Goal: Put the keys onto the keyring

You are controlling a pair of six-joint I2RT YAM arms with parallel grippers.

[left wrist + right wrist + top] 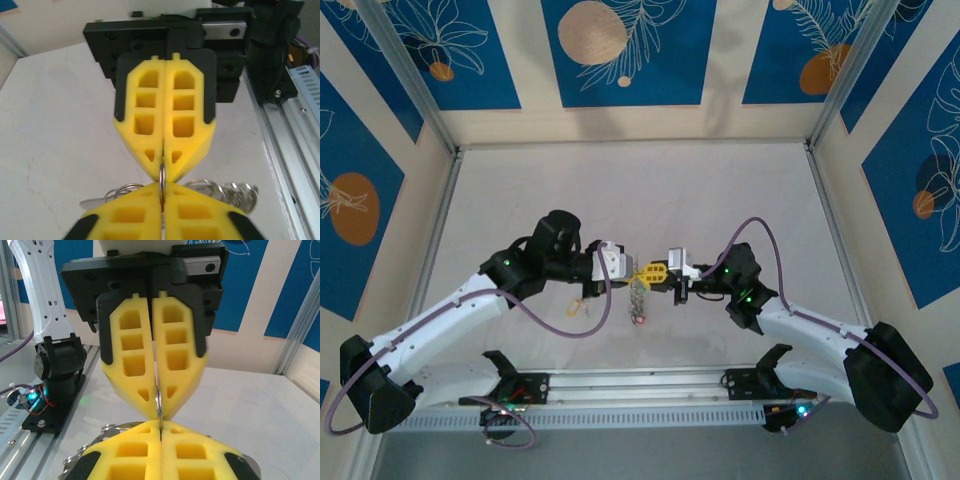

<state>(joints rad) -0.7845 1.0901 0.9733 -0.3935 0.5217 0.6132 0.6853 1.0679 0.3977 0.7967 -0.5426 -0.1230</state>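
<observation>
The keyring stood edge-on, pinched between the closed yellow tips of the left end effector and the right end effector. The two met tip to tip, both clamped on the wire above the counter. The left wrist view showed the keys bunched under the fingers as a silver cluster. The right wrist view caught just slivers of them at its lower edge. From overhead the bunch trailed below the meeting point at mid-counter, with a red tag lowest. Any tag lettering was too small to read.
</observation>
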